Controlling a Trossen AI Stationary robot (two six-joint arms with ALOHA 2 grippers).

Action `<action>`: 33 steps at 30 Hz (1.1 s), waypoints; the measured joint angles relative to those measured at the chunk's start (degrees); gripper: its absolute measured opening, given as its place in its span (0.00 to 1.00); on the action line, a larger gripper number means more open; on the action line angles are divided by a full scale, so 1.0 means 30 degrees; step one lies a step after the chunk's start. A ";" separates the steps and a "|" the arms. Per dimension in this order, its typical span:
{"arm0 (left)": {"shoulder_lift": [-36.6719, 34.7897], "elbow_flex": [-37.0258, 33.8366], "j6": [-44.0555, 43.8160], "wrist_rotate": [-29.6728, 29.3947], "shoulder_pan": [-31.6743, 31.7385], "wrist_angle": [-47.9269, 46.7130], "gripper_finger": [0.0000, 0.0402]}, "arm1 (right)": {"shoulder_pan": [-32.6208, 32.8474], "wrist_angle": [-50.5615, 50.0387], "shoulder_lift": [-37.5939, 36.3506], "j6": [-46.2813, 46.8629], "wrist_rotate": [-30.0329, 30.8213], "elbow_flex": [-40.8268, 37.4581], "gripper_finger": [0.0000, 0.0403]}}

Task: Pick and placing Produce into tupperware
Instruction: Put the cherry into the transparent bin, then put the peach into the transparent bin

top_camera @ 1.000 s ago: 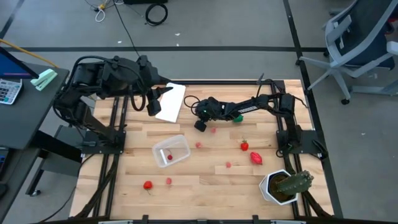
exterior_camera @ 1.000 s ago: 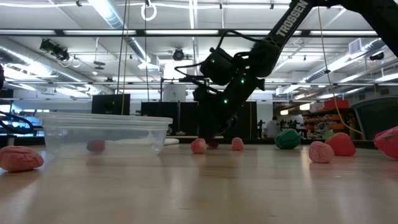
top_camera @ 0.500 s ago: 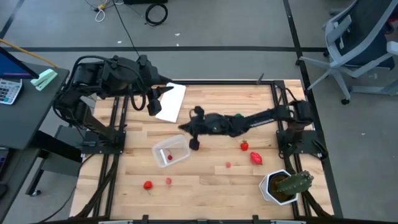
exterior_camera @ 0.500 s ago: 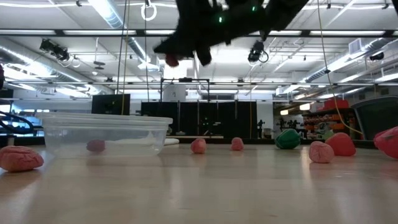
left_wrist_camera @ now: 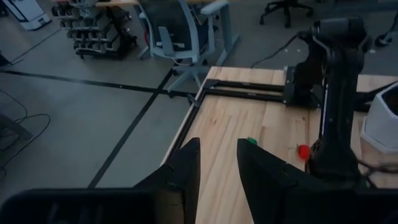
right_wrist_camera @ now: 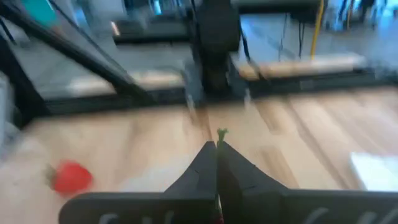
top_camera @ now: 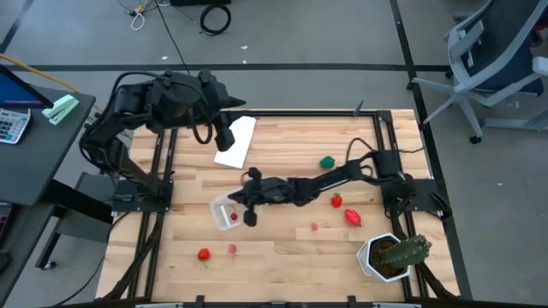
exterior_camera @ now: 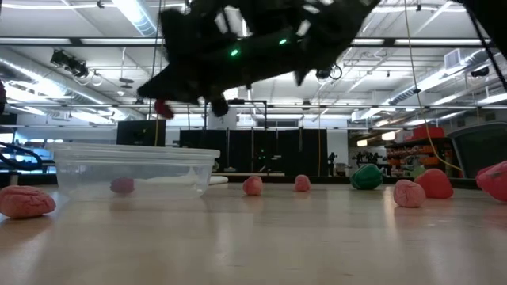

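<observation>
The clear tupperware (top_camera: 235, 209) stands on the table's near left part and holds one pink piece (exterior_camera: 122, 185). My right gripper (top_camera: 231, 198) reaches over it from the table's right, shut on the stem of a small red produce piece (exterior_camera: 164, 108) held above the box (exterior_camera: 135, 169). Other produce lies on the wood: a round green piece (top_camera: 327, 161), red pieces (top_camera: 336, 201) (top_camera: 353, 217) (top_camera: 204, 254), and pink ones (top_camera: 314, 228) (top_camera: 232, 249). My left gripper (left_wrist_camera: 217, 168) is open and empty, held above the white panel (top_camera: 237, 140) at the far left. My right gripper pinches the small red piece (exterior_camera: 164, 108) by its thin stem, between its two shut fingers. The fingers slant down from the table's right. A small green stem (right_wrist_camera: 221, 132) sticks out past the shut tips. The piece hangs clear above the tupperware.
A green cactus in a white pot (top_camera: 390, 255) stands at the near right corner. The flat white panel lies at the far left. Bare wood lies between the tupperware and the near edge, with a red strawberry (right_wrist_camera: 70, 177) on it.
My right gripper has risen from the table's middle with the small red piece and swung toward the left and near edges, ending above the tupperware. The piece has been lifted clear of the wood. My left arm has shifted a little toward the right.
</observation>
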 joint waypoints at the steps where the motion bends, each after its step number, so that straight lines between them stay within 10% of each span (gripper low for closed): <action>1: 0.0090 0.0000 0.0000 -0.0008 0.0049 0.0080 0.28 | -0.0070 -0.0711 0.0421 0.0029 -0.0157 0.0782 0.00; 19: 0.0482 -0.0007 0.0022 -0.0002 0.0074 -0.0683 0.28 | -0.0162 -0.8714 0.2523 0.1149 -0.0344 0.4330 0.03; 33: 0.0467 -0.0007 -0.0007 -0.0005 0.0074 -0.0673 0.28 | -0.0263 -1.0223 0.1379 0.1165 -0.0522 0.4315 0.38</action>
